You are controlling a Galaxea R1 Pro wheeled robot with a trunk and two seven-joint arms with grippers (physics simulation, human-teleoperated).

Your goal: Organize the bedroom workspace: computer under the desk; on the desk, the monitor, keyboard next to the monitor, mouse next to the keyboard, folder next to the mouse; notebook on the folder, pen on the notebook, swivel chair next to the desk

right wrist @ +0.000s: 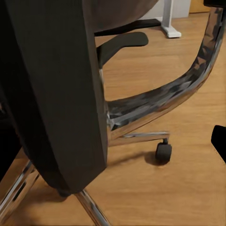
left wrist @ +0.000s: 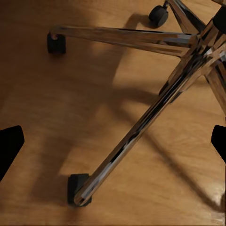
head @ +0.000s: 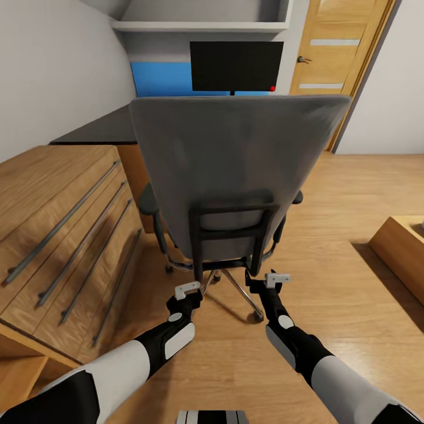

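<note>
A: Black fingertips [left wrist: 9, 143] of the left gripper [head: 188, 288] at the two opposite edges of its wrist view, so spread wide, holding nothing. Below them a chrome five-star base [left wrist: 141, 127] with a small black castor [left wrist: 77, 188], on the light wooden floor [head: 330, 194].

B: And the right gripper [head: 277, 277]?

A: Also spread wide and not holding anything, just beside the black frame [right wrist: 61, 94] at the back of the grey upholstered swivel chair [head: 235, 159].

B: Position of the chair?

A: Straight ahead of both arms, with its back turned to the robot. Behind it, the glossy black desk [head: 100, 129], with the wide black flat monitor [head: 235, 65] standing on it before a blue wall panel [head: 159, 79]. At the left, close by the desk, a light wooden drawer unit [head: 59, 206] with long grey handles. At the far right, a wooden door [head: 335, 53], shut.
</note>
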